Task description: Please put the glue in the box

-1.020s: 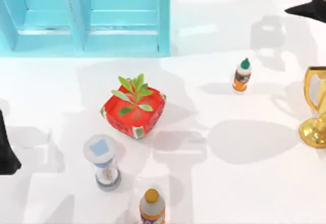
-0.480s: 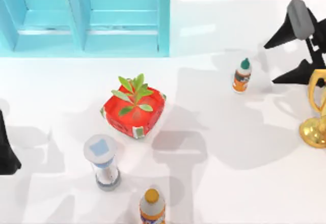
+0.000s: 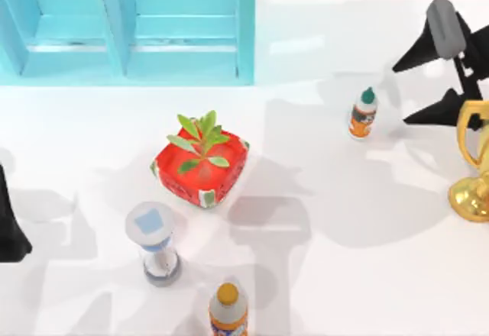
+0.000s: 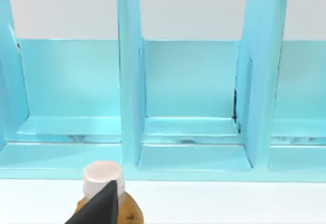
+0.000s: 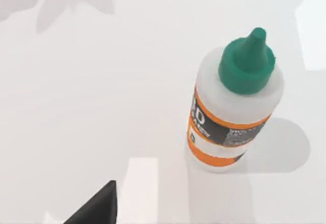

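right gripper (image 3: 403,92) moved in beside glue (image 3: 364,113), fingers spread, not touching; grasp next. glue upright, far from box (image 3: 183,53). left gripper (image 3: 11,229) parked, state unclear.

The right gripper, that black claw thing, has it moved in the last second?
Yes. The right gripper has come in from the table's far right corner toward the glue, which stands where it was. Its jaws are spread, beside the gold trophy.
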Controlling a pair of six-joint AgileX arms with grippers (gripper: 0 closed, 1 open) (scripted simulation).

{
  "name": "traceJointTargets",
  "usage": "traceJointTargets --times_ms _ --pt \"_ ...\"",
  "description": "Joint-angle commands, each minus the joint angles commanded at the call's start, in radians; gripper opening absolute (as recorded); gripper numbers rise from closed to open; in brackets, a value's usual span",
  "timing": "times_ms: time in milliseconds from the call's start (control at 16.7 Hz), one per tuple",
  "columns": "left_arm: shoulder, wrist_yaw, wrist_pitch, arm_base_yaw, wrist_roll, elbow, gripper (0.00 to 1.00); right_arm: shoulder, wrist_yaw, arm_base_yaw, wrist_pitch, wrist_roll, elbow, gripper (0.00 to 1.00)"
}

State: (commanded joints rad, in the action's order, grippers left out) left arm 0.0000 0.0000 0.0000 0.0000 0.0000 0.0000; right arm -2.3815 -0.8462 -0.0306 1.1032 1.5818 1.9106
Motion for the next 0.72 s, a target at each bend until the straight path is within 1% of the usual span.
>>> traceJointTargets --times_ms 480,720 --pt "0.0 0.0 0.0 0.0 0.0 0.0 1.0 -0.054 0.008 0.124 -0.307 -0.185 -0.119 1.0" --pt "0.0 0.0 0.0 0.0 0.0 0.0 1.0 -0.051 0.011 0.146 -0.378 -0.219 -0.166 1.0"
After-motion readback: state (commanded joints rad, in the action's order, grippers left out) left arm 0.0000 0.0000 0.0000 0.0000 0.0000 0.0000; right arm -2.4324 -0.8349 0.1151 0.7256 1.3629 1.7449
